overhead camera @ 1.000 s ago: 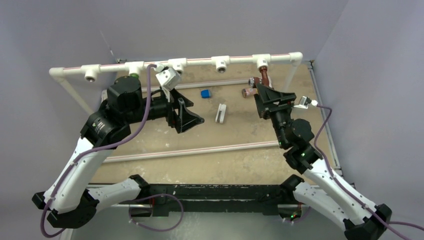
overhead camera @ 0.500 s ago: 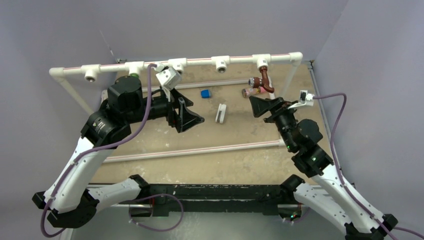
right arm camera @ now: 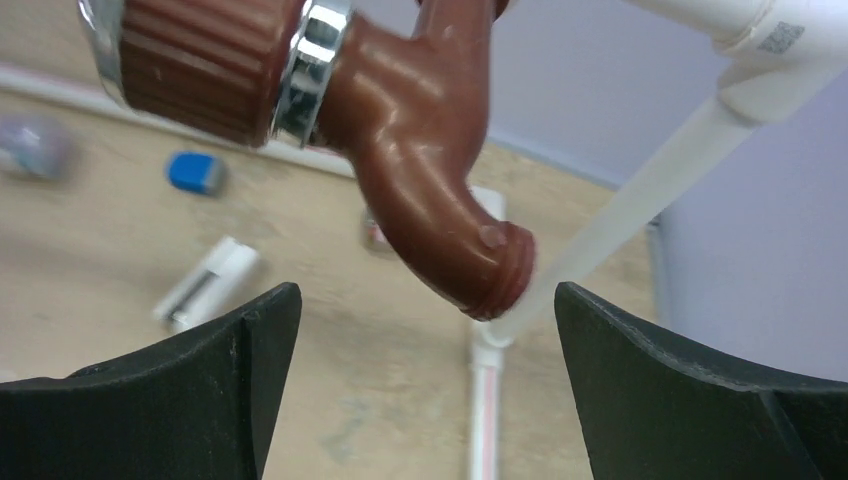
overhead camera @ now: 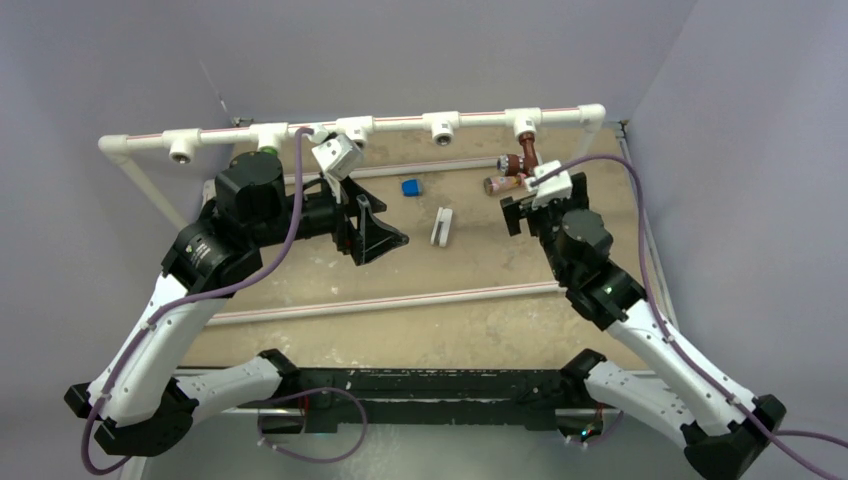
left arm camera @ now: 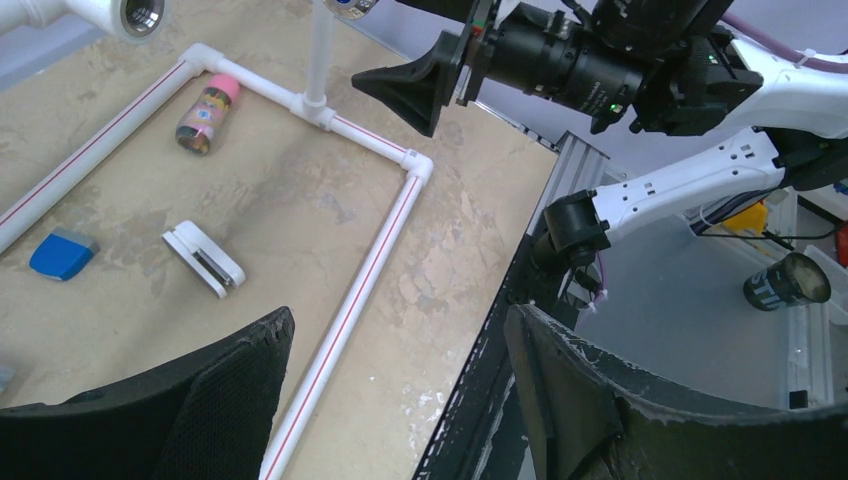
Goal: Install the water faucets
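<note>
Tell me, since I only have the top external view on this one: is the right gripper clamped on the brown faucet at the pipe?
Observer: No. The right wrist view shows the right gripper open, with a gap between each finger and the brown faucet.
Operator: Which way does the faucet point?
Observer: Its open end angles down and to the right in that view, with a chrome ring further up the body.
Operator: Does the left gripper carry anything?
Observer: No. In the left wrist view the left gripper is open and empty above the table.
</note>
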`<state>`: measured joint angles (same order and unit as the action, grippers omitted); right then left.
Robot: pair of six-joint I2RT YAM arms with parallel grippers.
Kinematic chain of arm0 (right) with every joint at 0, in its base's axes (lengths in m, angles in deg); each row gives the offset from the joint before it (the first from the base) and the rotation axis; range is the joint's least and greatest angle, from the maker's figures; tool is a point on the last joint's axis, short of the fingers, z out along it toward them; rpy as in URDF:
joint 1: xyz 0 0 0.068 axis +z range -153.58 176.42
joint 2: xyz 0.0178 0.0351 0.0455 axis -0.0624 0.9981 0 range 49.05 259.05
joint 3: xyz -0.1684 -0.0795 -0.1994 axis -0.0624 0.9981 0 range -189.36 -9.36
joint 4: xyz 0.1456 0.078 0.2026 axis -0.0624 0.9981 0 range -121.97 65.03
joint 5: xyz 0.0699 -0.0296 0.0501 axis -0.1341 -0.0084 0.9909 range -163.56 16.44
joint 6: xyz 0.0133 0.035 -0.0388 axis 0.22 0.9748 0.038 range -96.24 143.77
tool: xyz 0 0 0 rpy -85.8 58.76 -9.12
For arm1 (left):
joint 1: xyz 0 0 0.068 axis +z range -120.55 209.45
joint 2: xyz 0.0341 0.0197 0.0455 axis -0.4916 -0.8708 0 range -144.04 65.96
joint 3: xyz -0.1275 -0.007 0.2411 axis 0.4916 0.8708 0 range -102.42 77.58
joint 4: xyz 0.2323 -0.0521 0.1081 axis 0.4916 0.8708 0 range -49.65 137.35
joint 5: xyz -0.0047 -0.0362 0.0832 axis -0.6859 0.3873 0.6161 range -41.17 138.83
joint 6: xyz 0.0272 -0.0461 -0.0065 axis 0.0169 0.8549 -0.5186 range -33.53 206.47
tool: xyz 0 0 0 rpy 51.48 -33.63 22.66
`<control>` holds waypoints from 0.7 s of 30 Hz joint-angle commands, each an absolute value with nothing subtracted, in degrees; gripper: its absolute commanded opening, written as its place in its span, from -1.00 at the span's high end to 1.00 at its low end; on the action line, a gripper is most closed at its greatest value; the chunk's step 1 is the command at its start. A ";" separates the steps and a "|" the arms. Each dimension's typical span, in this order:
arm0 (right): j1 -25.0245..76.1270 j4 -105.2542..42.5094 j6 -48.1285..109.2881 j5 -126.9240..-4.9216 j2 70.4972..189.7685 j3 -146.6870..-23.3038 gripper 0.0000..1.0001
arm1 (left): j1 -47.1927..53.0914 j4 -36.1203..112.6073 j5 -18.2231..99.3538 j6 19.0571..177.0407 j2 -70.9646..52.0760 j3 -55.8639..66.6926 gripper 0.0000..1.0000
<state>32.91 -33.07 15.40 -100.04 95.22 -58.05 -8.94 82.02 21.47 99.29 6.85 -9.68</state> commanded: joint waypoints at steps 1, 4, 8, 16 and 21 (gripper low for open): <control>33.16 -38.66 -5.80 -106.13 96.35 -57.92 -0.97 | -9.22 80.95 22.00 98.09 7.25 -9.26 -0.53; 33.24 -46.88 -14.89 -106.69 95.95 -57.51 -0.97 | -9.22 80.91 22.17 97.99 7.48 -9.02 -0.53; 33.37 -53.99 -25.72 -103.42 94.80 -57.20 -0.97 | -9.22 80.95 22.28 97.98 7.56 -8.90 -0.53; 33.50 -54.88 -40.34 -91.08 94.01 -57.39 -0.97 | -9.22 80.93 22.28 97.96 7.21 -9.12 -0.53; 33.95 -55.98 -43.87 -90.08 95.17 -56.33 -0.97 | -9.22 81.04 22.53 97.90 6.92 -9.25 -0.53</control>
